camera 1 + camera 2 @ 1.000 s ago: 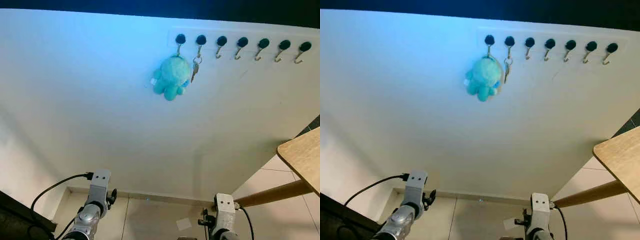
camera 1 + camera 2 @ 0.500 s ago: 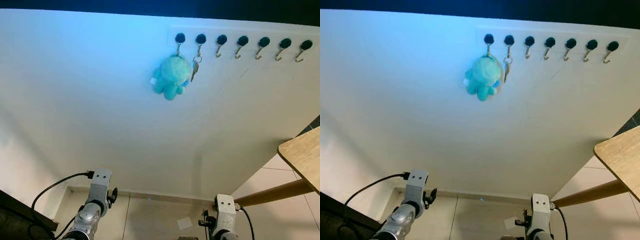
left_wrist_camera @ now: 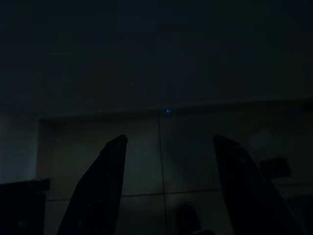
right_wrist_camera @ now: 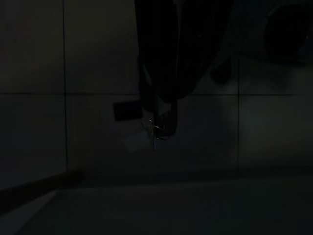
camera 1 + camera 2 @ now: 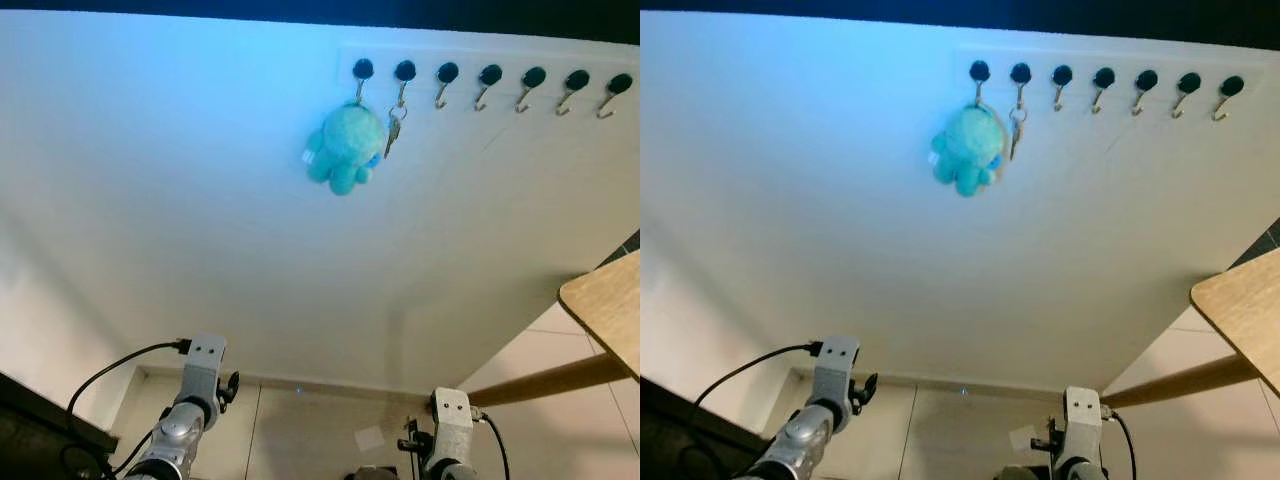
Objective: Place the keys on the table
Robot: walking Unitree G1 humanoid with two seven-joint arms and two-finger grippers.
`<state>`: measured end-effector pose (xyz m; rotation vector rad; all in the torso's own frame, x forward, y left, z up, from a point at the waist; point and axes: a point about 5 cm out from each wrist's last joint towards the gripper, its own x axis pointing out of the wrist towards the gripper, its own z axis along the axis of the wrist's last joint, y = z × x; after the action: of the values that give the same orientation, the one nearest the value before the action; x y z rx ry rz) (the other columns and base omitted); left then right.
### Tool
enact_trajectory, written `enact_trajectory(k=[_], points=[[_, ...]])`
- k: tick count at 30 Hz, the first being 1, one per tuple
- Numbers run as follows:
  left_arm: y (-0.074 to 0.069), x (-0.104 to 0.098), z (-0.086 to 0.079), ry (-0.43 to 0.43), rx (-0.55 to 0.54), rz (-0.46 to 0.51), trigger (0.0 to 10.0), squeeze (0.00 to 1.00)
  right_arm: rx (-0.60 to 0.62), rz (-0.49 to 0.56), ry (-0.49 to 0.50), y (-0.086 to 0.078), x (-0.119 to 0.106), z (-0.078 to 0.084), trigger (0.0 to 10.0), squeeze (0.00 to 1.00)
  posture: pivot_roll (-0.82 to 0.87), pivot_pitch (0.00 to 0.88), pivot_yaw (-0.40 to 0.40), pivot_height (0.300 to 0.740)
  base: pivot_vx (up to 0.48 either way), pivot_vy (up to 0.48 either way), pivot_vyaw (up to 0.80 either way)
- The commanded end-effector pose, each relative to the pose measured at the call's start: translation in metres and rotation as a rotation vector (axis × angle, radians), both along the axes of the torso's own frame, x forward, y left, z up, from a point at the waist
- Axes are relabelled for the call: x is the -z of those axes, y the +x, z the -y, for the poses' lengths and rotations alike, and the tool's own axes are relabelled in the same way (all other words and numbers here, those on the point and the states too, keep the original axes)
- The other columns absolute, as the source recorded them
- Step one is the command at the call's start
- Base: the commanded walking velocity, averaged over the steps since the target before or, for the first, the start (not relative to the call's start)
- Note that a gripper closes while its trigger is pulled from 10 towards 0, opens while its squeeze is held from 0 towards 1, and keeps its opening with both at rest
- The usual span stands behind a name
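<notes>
left gripper [image 3: 166,147]: my fingers apart, holding nothing
right gripper [image 4: 159,105]: can't tell, too dark
keys [image 5: 391,132]: on hook beside teal plush [image 5: 345,147]
table [image 5: 605,305]: edge at right

White wall [image 5: 200,200] ahead. Row of seven black-knobbed hooks [image 5: 490,76] high up on it. Teal plush toy [image 5: 346,146] hanging from leftmost hook. Pale tiled floor [image 5: 320,430] below, with skirting along wall base. Small pale scrap [image 5: 369,437] lying on tiles.
</notes>
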<state>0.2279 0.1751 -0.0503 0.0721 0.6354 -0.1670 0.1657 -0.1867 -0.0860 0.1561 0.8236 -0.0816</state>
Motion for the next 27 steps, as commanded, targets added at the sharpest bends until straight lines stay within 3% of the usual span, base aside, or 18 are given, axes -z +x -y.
enact_trajectory(k=[1, 27], points=[[0.0006, -0.0002, 0.0059, -0.023, 0.0, 0.005, 10.0, 0.0, 0.01, -0.025, 0.003, -0.0057, 0.0029, 0.0003, 10.0, 0.0, 0.05, 0.058, -0.013, 0.74, -0.352, 0.0, 0.0], [0.0039, -0.0015, 0.0079, -0.023, 0.043, 0.0, 10.0, 0.0, 0.025, -0.038, 0.012, -0.0106, 0.0051, -0.0006, 10.0, 0.0, 0.04, 0.036, -0.007, 0.74, -0.361, 0.0, 0.0]])
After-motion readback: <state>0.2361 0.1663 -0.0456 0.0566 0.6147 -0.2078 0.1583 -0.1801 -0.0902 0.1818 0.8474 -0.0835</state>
